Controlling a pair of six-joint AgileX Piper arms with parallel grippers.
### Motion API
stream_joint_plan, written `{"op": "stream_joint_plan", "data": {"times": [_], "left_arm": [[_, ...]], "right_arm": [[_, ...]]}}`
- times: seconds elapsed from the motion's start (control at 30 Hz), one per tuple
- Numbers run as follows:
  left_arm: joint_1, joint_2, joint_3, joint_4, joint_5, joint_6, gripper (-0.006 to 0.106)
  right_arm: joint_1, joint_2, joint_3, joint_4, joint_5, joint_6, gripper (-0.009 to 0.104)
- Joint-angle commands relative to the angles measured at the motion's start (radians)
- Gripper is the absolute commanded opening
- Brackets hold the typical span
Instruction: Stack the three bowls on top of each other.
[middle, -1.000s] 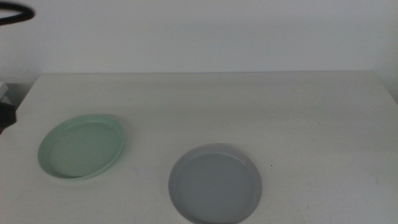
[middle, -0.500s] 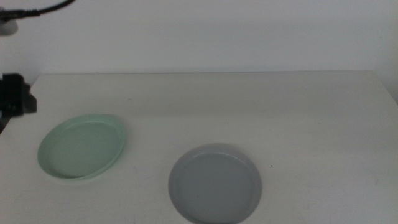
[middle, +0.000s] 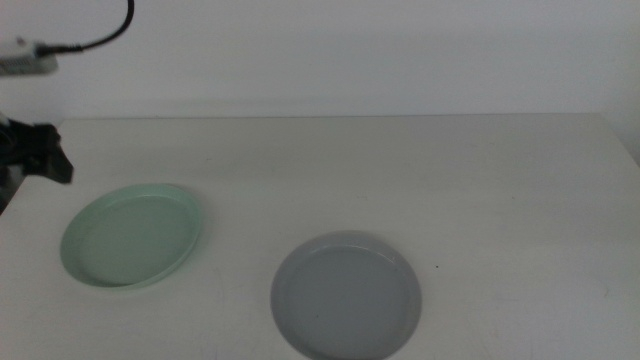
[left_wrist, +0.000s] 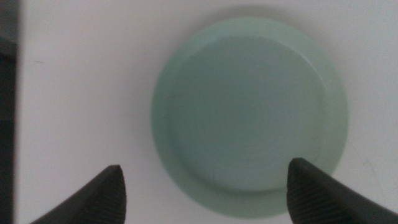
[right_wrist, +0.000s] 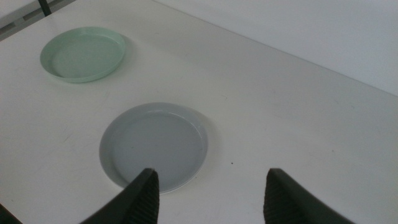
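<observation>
The mint green bowl lies at the table's left, and the grey-blue bowl lies near the front centre. Both are empty and sit apart from each other. The cream-white bowl is out of view. My left gripper hovers at the table's left edge, just behind and to the left of the green bowl. In the left wrist view it is open, well above the green bowl. My right gripper is open and empty, high above the table on the near side of the grey-blue bowl. The green bowl lies further off.
The white table meets a white wall at the back. Its left edge runs beside my left gripper and its right edge shows at the far right. A black cable hangs at the top left.
My left arm has come in from the left edge and moved down and right toward the green bowl. Both bowls have stayed put.
</observation>
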Motion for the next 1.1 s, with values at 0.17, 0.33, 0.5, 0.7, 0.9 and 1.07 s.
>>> {"op": "stream_joint_plan", "data": {"times": [0.17, 0.33, 0.5, 0.7, 0.9, 1.07], "left_arm": [[0.049, 0.199, -0.084, -0.164, -0.045, 0.183, 0.086], [0.051, 0.32, -0.121, -0.173, -0.085, 0.183, 0.086], [0.051, 0.393, -0.128, -0.179, -0.094, 0.184, 0.084], [0.051, 0.432, -0.127, -0.179, -0.094, 0.186, 0.058], [0.051, 0.435, -0.133, -0.181, -0.083, 0.186, 0.013], [0.051, 0.395, -0.154, -0.186, 0.011, 0.163, 0.0]], "right_arm": [[-0.007, 0.002, -0.022, 0.008, -0.06, -0.013, 0.044], [-0.007, 0.002, -0.022, 0.008, -0.06, -0.013, 0.044], [-0.007, 0.002, -0.022, 0.008, -0.06, -0.013, 0.044], [-0.007, 0.002, -0.022, 0.008, -0.06, -0.013, 0.044], [-0.007, 0.002, -0.022, 0.008, -0.06, -0.013, 0.044], [-0.007, 0.002, -0.022, 0.008, -0.06, -0.013, 0.043]]}}
